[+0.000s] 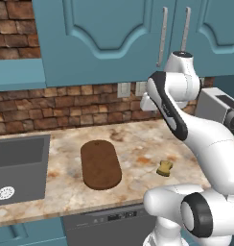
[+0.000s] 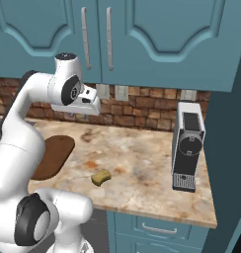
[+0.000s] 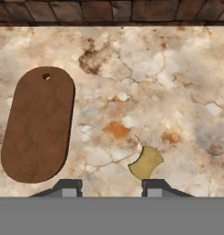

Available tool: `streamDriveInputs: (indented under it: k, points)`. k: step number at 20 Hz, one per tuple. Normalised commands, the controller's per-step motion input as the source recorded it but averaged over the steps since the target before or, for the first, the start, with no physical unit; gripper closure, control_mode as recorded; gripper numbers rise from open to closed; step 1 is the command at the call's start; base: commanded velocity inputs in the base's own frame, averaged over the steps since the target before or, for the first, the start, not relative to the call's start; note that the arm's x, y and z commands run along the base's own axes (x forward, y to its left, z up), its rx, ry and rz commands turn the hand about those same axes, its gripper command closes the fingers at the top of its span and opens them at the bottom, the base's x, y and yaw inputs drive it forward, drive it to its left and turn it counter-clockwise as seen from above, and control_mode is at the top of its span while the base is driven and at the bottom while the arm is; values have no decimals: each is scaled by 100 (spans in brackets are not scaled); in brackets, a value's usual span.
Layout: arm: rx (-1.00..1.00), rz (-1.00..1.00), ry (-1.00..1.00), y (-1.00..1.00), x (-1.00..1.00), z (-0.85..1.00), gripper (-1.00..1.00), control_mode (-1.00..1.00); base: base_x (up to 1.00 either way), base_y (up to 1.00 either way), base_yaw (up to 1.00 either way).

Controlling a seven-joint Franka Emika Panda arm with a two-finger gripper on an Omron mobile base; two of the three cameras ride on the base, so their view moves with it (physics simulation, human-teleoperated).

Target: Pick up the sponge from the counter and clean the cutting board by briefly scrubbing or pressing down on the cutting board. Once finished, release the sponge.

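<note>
The sponge (image 3: pixel 146 162) lies on the counter (image 3: pixel 178 92) below the hand (image 3: pixel 111 187).

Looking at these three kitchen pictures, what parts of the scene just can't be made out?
- Cutting board: in the right base view the robot's white arm hides its left part.
- Sink basin: cut off by the left edge of the left base view.
- Gripper: the hand view shows just the tips of its jaws; nothing sits between them.
- Sponge: its underside, resting on the counter, is hidden.
</note>
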Motion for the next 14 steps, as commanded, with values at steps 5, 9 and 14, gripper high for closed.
streamDriveInputs:
  k: [5, 9, 14]
  points:
    - [0, 0, 1, -11, -27, -17, -100, -100, 0, 0, 0]
    - [0, -4, 0, -21, -54, -46, -100, -100, 0, 0, 0]
    - [2, -13, 5, -7, -17, -64, -100, -100, 0, 0, 0]
